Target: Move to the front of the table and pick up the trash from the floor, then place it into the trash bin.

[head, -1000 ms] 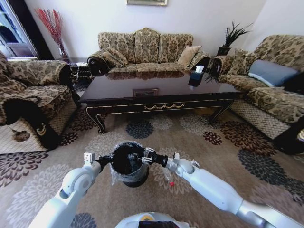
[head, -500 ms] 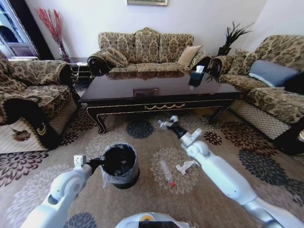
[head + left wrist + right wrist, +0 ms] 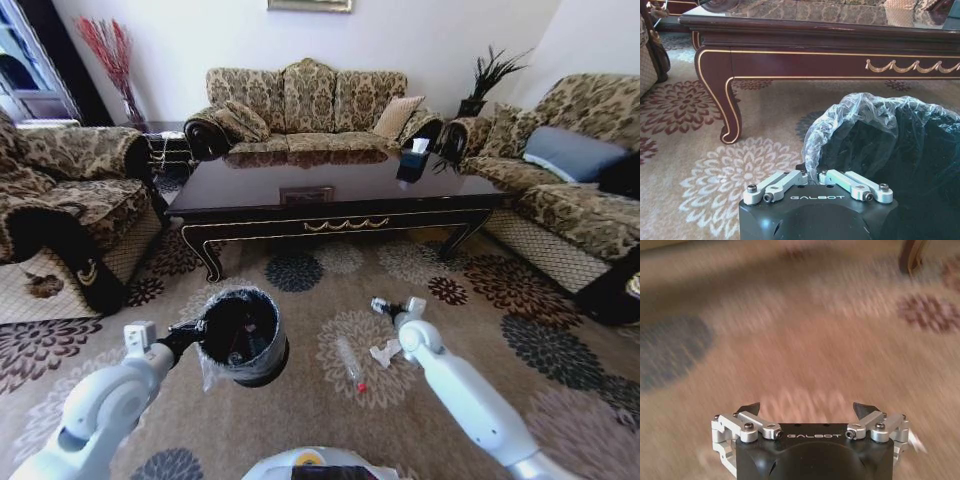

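Black and round, the trash bin with its crinkled clear liner hangs tilted from the left gripper, pinched at the rim. Right gripper, fingers spread, hovers beside the crushed bottle and crumpled paper on patterned carpet.

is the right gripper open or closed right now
Open: the right gripper has its fingertips spread wide apart above the carpet, with nothing between them.

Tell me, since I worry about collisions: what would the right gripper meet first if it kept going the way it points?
Probably just the patterned carpet: the right gripper, jaws open, faces bare floor. The table stands farther on; depth is unclear.
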Controlling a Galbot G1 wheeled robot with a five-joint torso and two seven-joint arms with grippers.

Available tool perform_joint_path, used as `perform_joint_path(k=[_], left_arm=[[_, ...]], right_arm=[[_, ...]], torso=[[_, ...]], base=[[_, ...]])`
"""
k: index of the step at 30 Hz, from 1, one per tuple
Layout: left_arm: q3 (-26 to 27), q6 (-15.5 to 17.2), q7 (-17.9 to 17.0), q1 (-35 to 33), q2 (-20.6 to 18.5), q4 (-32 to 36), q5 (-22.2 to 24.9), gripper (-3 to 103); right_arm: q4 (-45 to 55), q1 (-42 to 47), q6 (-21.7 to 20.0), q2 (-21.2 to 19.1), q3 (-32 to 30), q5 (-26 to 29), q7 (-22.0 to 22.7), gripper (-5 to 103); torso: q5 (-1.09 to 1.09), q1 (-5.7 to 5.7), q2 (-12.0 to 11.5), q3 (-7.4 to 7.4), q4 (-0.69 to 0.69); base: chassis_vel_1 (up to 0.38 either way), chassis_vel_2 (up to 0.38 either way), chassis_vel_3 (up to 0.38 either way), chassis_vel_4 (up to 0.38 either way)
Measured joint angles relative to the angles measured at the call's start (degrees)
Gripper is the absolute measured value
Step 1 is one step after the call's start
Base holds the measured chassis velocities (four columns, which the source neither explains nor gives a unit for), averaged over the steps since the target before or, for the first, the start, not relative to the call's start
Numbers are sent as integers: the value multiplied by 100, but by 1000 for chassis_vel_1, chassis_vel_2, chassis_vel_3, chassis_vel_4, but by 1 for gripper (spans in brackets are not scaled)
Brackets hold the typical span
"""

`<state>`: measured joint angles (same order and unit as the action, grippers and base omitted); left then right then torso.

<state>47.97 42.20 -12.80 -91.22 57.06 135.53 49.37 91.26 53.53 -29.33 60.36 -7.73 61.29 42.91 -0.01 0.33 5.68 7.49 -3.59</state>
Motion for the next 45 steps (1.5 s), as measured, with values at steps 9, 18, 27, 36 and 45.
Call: perform_joint_path(k=[9,18,27,36,45], left_arm=[[433,0,46,-635,160,370,-29,4],[636,0,70,-701,182,435,0,4],[904,0,103,-842,122,429,106,4],[1357,-2,154,-1395,202,706,212,4],[1408,-8,164,-1460,349,786,232,4]], right_arm=[[-497,430,-249,732,-247,-212,401,100],[-801,668,-51,1026,-796,-316,349,100],[-1187,685,251,1460,-889,-459,299,100],[-2089,151,606,1531,-755,-823,154,100],[-3138,-123,1484,1675,-758,-1276,-547,100]], torso=[[1,0,0,0,1],[0,0,0,0,0],[1,0,0,1,0],[0,0,0,0,2],[2,0,0,1,0]], base=[[0,0,0,0],[0,0,0,0],[0,0,0,0],[0,0,0,0],[0,0,0,0]])
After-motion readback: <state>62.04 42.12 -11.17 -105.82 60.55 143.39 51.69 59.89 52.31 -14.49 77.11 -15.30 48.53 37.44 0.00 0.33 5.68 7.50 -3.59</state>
